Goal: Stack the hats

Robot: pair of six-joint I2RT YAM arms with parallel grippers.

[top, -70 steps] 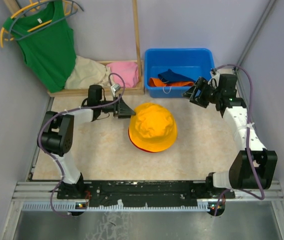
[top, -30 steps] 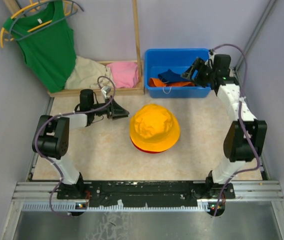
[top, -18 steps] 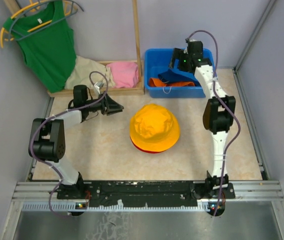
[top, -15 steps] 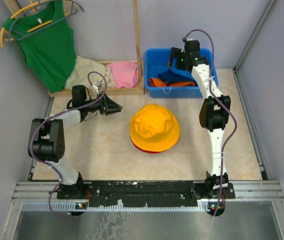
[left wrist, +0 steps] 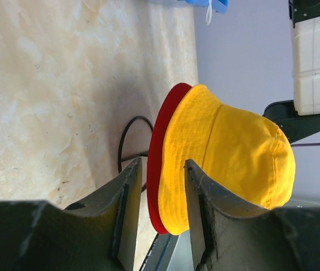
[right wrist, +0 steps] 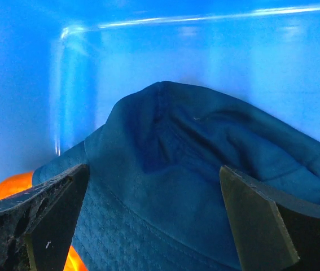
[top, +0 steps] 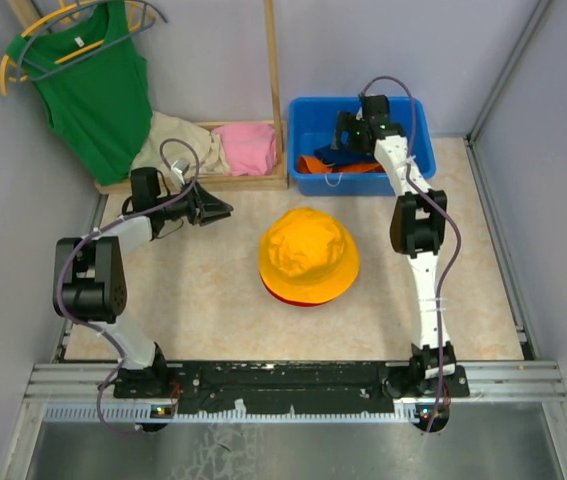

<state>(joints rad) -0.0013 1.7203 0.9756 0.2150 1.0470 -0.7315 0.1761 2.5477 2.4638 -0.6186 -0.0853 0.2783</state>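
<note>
There are four hats in all: one yellow-orange hat (top: 308, 250), one red hat (left wrist: 155, 169), one navy hat (right wrist: 193, 169) and one bright orange hat (top: 318, 166). There is one blue bin (top: 303, 115). The folded clothes are two: one pink cloth (top: 248, 145) and one beige cloth (top: 168, 145). There is one green tank top (top: 93, 90). The hangers are two: one yellow hanger (top: 8, 62) and one grey hanger (top: 153, 12). The robot arms are also two: one left arm (top: 88, 280) and one right arm (top: 418, 225).

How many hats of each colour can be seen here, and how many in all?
Yellow hat: 1
Red hat: 1
Navy hat: 1
Orange hat: 1
Total: 4
</note>
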